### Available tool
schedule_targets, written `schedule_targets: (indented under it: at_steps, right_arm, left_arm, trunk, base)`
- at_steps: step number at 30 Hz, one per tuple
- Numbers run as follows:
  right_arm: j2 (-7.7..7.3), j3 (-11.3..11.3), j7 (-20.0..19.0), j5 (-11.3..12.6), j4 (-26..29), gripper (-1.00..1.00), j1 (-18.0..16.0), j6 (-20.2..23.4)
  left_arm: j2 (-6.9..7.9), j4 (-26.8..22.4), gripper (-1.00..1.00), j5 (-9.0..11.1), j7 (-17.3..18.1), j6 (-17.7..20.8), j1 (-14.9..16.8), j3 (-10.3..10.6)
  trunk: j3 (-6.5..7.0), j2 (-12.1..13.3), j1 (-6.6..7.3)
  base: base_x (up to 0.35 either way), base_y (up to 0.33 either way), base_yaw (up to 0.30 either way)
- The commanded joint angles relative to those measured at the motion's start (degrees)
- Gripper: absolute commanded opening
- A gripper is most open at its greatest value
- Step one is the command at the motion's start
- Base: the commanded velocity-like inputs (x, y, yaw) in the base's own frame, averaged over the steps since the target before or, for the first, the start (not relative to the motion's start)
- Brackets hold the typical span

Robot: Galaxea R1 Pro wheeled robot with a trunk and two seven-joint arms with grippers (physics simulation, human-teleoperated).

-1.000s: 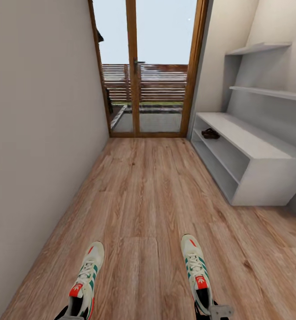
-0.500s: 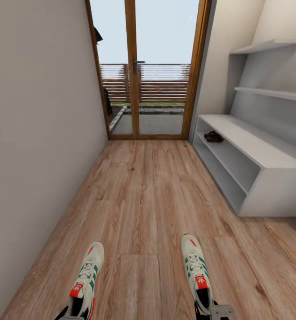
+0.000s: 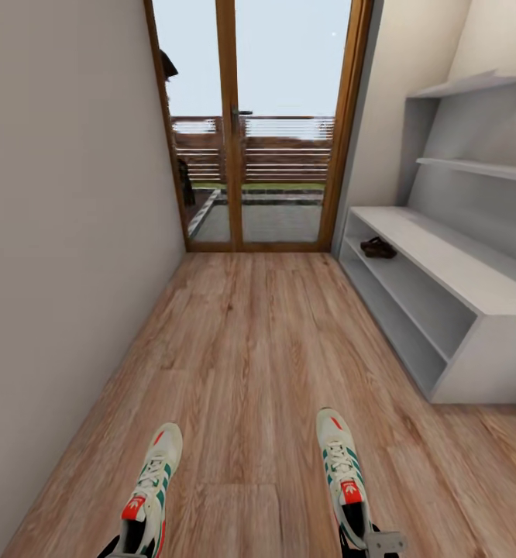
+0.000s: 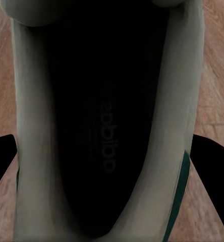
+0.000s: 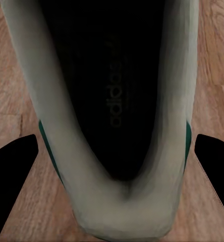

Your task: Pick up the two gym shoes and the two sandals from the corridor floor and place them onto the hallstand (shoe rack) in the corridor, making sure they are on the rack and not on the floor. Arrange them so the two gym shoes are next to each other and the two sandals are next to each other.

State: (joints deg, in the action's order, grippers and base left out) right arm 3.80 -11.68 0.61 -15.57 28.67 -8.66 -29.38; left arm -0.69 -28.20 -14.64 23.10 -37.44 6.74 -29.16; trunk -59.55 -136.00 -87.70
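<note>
Two cream gym shoes with green stripes and red tongues hang above the corridor floor [image 3: 258,349] at the near edge of the head view. My left gripper [image 3: 123,552] is shut on the left gym shoe [image 3: 149,488] at its heel. The right gripper [image 3: 373,542] grips the right gym shoe [image 3: 342,477] the same way. Each wrist view looks into a shoe's dark opening [image 4: 104,126] [image 5: 117,91], with black fingers [image 4: 2,154] [image 5: 215,161] on either side. The dark brown sandals [image 3: 378,248] lie together on the upper tier of the hallstand [image 3: 444,263], at its far end.
A plain wall [image 3: 64,232] runs along the left side. A wood-framed glass door [image 3: 246,155] shuts off the corridor's far end. Wall shelves [image 3: 475,167] hang above the rack bench on the right. Open wood floor lies between me and the rack.
The whole view has advanced down the corridor: door and rack are nearer and the rack sits lower right. Both shoes keep their place in my grippers.
</note>
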Motion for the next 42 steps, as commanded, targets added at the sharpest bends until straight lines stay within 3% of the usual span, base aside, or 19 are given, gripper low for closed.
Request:
schedule_targets:
  at_steps: [1, 42]
  right_arm:
    - [0.07, -0.38, 0.10, -0.60, -0.02, -1.00, -0.04, -0.19]
    - [0.12, -0.45, 0.27, -0.60, -0.10, -1.00, -0.04, -0.15]
  left_arm:
    - [-0.06, 0.06, -1.00, -0.36, 0.36, -0.18, 0.07, -0.51]
    - [-0.01, 0.69, -1.00, -0.30, 0.36, -0.18, 0.08, -0.58]
  trunk:
    - [-0.04, -0.02, -0.02]
    - [-0.01, -0.02, -0.02]
  base:
    - [0.338, 0.000, 0.000]
    - [0.338, 0.014, 0.000]
